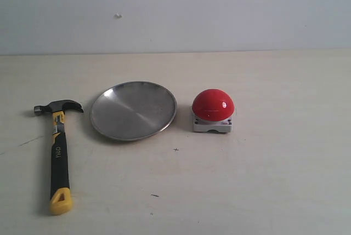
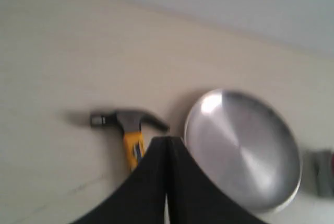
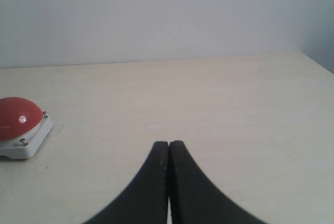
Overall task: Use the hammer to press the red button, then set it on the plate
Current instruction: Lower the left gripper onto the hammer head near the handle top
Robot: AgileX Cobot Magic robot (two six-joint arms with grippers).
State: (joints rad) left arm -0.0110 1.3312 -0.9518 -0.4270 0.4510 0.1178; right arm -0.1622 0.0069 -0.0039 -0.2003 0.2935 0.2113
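The hammer (image 1: 59, 150) lies flat on the table at the left, dark head toward the wall, yellow end toward the front. Beside it rests the silver plate (image 1: 133, 110), and right of that the red button (image 1: 213, 105) on its grey base. Neither gripper shows in the exterior view. In the left wrist view my left gripper (image 2: 167, 139) is shut and empty, above the table, with the hammer (image 2: 129, 125) head and the plate (image 2: 242, 148) beyond its tips. My right gripper (image 3: 168, 143) is shut on nothing, with the red button (image 3: 18, 117) off to one side.
A pale wooden table (image 1: 274, 180) runs back to a plain white wall (image 1: 219, 10). In the right wrist view the table's edge (image 3: 318, 63) shows near the wall.
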